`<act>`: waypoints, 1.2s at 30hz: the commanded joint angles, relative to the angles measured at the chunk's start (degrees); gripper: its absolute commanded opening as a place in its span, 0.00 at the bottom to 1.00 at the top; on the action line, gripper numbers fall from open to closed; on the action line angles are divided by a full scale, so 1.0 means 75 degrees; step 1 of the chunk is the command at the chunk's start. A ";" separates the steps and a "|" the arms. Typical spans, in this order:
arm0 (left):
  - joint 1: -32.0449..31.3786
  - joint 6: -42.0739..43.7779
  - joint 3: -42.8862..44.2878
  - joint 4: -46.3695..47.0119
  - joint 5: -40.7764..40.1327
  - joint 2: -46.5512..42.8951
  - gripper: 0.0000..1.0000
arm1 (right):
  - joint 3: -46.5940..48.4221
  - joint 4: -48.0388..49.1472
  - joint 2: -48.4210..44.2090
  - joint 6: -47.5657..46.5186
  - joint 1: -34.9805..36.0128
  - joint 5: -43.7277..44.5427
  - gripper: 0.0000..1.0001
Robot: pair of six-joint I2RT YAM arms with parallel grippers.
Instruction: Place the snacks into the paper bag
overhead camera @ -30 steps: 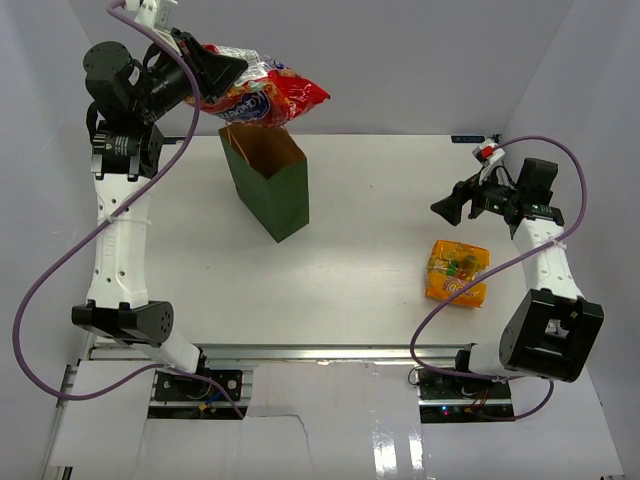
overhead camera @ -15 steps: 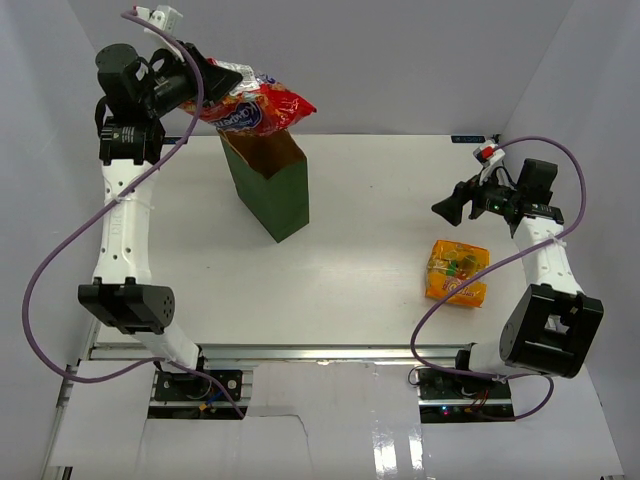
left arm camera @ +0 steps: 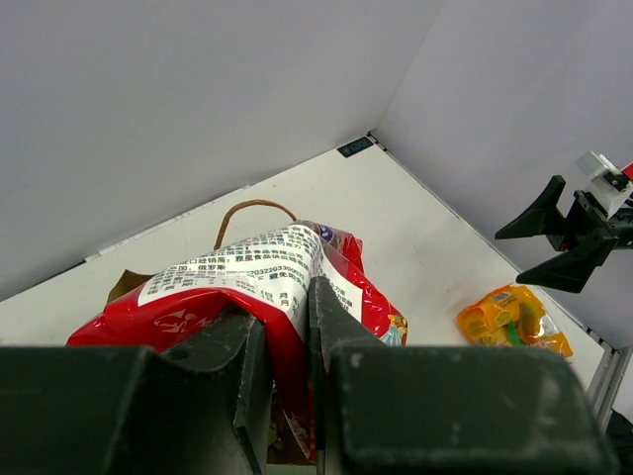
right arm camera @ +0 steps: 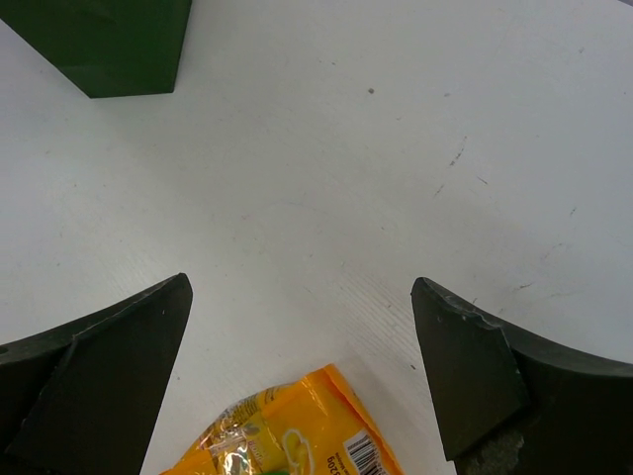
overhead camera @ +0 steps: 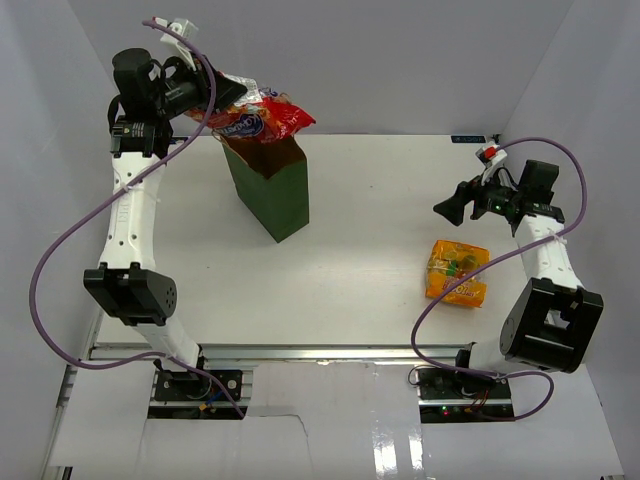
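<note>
Jaws of the left gripper [overhead camera: 216, 96] are closed narrow on one edge of the large red bag [overhead camera: 266, 117]. That packet sticks out ahead of them over the open mouth of the dark green paper bag [overhead camera: 276, 198], which stands just below. Jaws of the right gripper [overhead camera: 451, 208] are spread wide and hold nothing, raised off the white table [overhead camera: 370, 200], with the large orange bag [overhead camera: 458, 272] lying flat below them, apart from both fingers.

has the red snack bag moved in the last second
Yes, the red snack bag has come down and slightly left, toward the paper bag's open mouth.
</note>
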 commanded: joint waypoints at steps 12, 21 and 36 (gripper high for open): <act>0.0092 0.1011 -0.0100 0.0218 -0.0146 -0.1075 0.00 | 0.0031 0.0384 0.0076 0.0040 -0.0044 -0.0883 0.98; 0.0092 0.1479 -0.0205 0.0112 0.0111 -0.1051 0.00 | -0.0063 0.0524 0.0100 0.0134 -0.0044 -0.0906 0.98; 0.0092 0.3365 0.0029 0.0193 0.0895 -0.1016 0.00 | -0.0122 0.0524 0.0170 0.0111 -0.0044 -0.0883 0.97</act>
